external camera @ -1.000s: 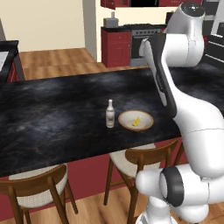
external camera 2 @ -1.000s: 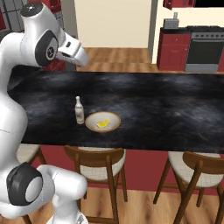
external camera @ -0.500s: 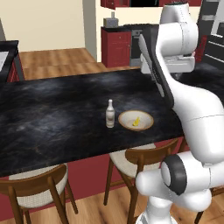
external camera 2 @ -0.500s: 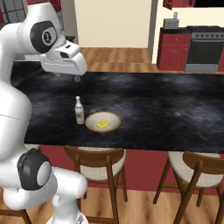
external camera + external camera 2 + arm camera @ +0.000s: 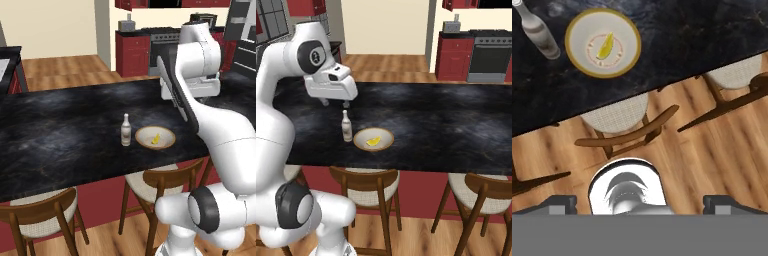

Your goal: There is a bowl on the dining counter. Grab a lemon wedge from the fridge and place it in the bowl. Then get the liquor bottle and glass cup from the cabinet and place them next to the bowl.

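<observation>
Glossy black marbled counter (image 5: pixel 60 130) carries a round tan-rimmed bowl (image 5: pixel 155 138) holding the yellow lemon wedge (image 5: pixel 605 47). Pale round-bodied liquor bottle (image 5: pixel 126 131) stands upright just beside it. Fingers (image 5: pixel 334 103) spread wide, empty.

Dining counter (image 5: pixel 456 125), black marbled: bowl (image 5: pixel 373 139) near front edge holding lemon wedge (image 5: pixel 373 142); liquor bottle (image 5: pixel 346 127) upright just left of bowl; gripper (image 5: pixel 335 103) high up and off to the side, empty; wooden stools (image 5: pixel 368 187) below front edge.
</observation>
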You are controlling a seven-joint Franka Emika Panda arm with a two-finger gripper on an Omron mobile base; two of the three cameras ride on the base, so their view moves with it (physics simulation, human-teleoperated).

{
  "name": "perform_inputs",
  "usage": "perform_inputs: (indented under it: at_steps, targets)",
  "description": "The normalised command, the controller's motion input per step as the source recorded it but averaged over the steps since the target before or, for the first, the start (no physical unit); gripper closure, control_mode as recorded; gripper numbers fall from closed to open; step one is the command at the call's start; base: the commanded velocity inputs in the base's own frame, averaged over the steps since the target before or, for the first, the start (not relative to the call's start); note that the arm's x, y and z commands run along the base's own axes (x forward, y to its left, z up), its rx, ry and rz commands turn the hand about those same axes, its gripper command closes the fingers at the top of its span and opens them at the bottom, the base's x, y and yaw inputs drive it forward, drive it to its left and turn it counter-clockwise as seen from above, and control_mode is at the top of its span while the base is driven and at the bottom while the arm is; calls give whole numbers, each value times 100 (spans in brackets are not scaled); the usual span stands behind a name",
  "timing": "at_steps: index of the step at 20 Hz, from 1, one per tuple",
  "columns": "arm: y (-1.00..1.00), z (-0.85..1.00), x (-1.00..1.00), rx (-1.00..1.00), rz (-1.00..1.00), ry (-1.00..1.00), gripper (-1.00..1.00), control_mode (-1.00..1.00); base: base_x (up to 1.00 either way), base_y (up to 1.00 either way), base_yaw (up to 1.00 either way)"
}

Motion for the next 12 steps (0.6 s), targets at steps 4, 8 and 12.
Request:
perform_inputs:
  at_steps: [4, 8, 12]
  targets:
    - [-13, -31, -38, 0, 7, 0, -100, -100, 0, 0, 0]
    - [-13, -37, -55, 0, 6, 0, -100, -100, 0, 0, 0]
    - [-4, -34, -34, 0, 0, 0, -100, -100, 0, 0, 0]
